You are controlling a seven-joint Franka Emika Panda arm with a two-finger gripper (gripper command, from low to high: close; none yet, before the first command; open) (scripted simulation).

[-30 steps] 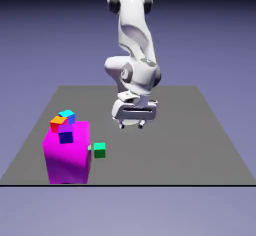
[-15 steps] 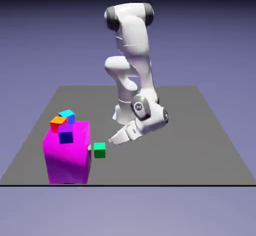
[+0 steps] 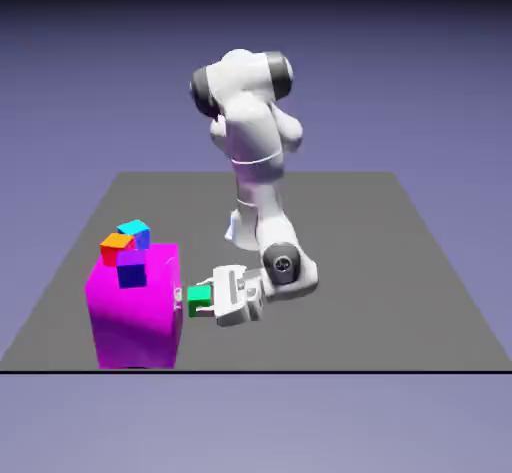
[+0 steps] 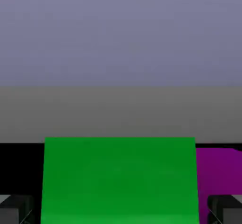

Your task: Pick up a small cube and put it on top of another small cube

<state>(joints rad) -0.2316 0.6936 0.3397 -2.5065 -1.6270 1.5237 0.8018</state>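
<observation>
Hand view | small green cube [image 4: 119, 180] fills gap between tool [image 4: 121, 211] tips | tool narrowed around it, level approach from exterior view's right [image 3: 205, 300].

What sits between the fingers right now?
The small green cube fills the gap between the fingers in the hand view; the exterior view shows the gripper around it.

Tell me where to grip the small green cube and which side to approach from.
Grip the green cube across two opposite flat side faces, coming in level from the exterior view's right, as the tool does. The magenta block stands close on its other side, so that approach is blocked; the cube's parallel faces suit the two fingers.
</observation>
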